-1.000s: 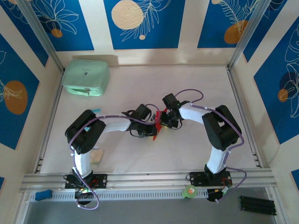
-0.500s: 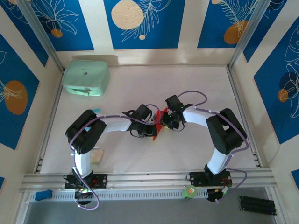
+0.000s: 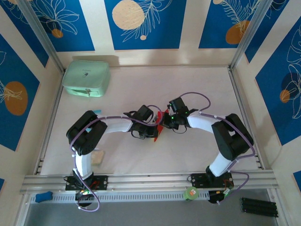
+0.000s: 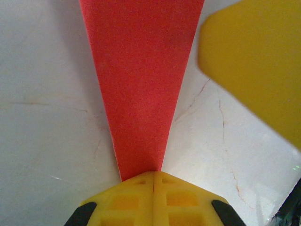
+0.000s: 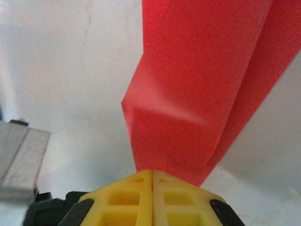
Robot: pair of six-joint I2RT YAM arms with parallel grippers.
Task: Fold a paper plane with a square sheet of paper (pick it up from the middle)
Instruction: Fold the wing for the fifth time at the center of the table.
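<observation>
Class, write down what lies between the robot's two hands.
The red paper plane, which the left hand and right hand both pinch from opposite sides, seen in the top view.

At the middle of the table (image 3: pixel 188 84) we find the paper plane (image 3: pixel 160 123) between the two grippers — the left gripper (image 3: pixel 153 131) on its left, the right gripper (image 3: pixel 166 122) on its right, each clamped on it; the case (image 3: pixel 86 78) sits in the far left corner, well apart; a packet (image 3: pixel 97 157) lies beside the left arm's base — near the front edge.
</observation>
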